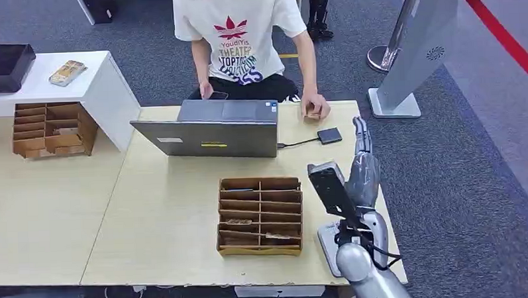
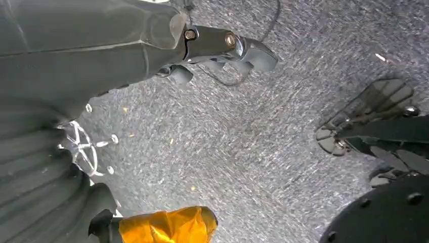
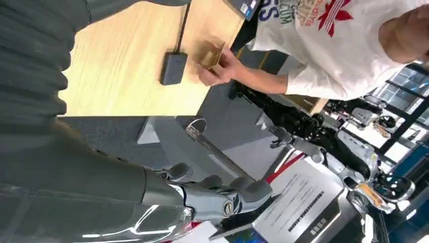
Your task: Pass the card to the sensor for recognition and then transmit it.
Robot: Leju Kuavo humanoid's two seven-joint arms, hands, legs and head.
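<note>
A tan card (image 3: 212, 54) is pinched in the hand (image 1: 315, 109) of a person in a white T-shirt seated behind the table. The person's hand holds it just beyond the sensor (image 1: 329, 135), a small black box wired to the laptop. The sensor (image 3: 173, 68) lies flat on the light wood. My right hand (image 1: 362, 160) is raised near the table's right edge, fingers stretched toward the sensor and the person, with nothing in it. Its fingers (image 3: 222, 195) stay apart from the card. My left hand (image 2: 222, 45) hangs over grey carpet, fingers out, holding nothing.
A grey laptop (image 1: 214, 134) stands at the table's far middle. A wooden slotted organiser (image 1: 260, 215) sits left of my right arm; a second one (image 1: 52, 130) is on the left table. A silver stand (image 1: 410, 51) rises on the carpet at the right.
</note>
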